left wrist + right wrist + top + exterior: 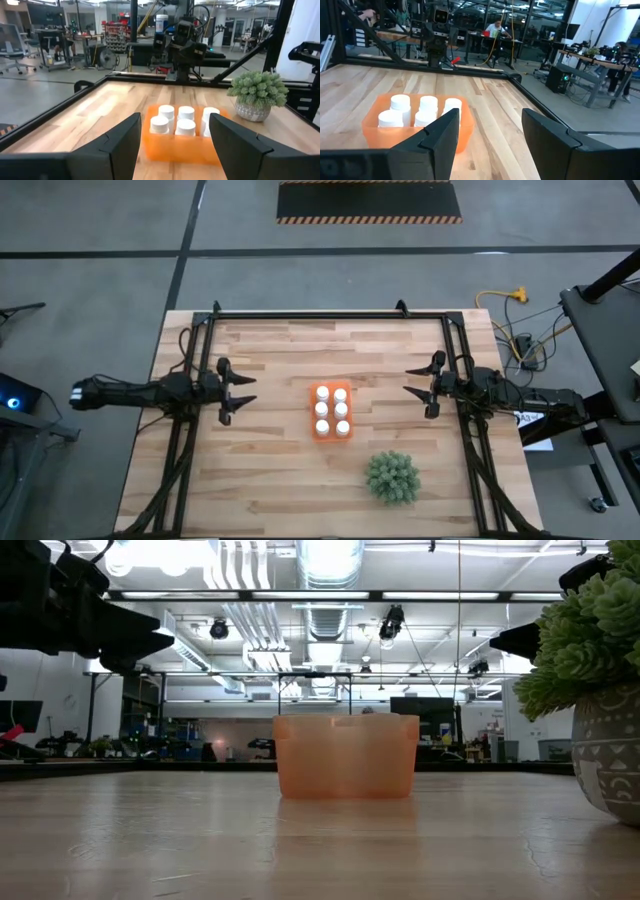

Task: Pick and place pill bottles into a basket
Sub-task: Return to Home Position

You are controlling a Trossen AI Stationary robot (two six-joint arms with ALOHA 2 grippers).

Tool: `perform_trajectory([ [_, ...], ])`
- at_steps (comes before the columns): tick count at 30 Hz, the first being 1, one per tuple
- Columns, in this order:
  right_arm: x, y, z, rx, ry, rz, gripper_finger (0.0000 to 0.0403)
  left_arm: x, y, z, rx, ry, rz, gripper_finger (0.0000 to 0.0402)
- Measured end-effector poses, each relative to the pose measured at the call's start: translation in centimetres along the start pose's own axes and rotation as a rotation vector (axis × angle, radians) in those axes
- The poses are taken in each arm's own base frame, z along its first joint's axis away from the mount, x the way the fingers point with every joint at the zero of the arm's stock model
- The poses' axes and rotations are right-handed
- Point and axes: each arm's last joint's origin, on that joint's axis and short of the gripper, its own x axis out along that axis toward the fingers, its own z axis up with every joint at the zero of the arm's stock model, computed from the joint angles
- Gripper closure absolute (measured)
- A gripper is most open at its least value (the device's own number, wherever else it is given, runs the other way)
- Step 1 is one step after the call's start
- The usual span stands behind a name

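On the worktop [270,470], the basket [346,756] sits midway between our left claw [252,388] and right claw [407,380], straight ahead of each; both claws are partly open and hold nothing. Inside stand six bottles [186,127] in two rows. We judge them light, stiff and smooth, best pinched across the cap from above.

Robotics lab/workshop, by the look: bare ducts [330,565] & strip lights [300,595] overhead, concrete floor [100,230] w/ hazard-striped mat [368,200], loose cables [500,298], workbenches [590,55] full of equipment, office chair [12,42], person [496,27] seated at a desk in the bkgd
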Motion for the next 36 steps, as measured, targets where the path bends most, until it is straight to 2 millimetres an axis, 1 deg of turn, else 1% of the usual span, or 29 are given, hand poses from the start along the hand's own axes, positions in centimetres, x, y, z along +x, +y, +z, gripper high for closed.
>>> perform_trajectory([
  [18,0.00,0.00,0.00,0.000,0.000,0.000,0.0197,0.37,-0.04,-0.57,0.010,0.062,0.001,0.0184],
  [36,0.00,0.00,0.00,-0.002,0.000,0.000,0.0197,0.45,-0.04,-0.70,0.012,0.075,0.002,0.0184],
])
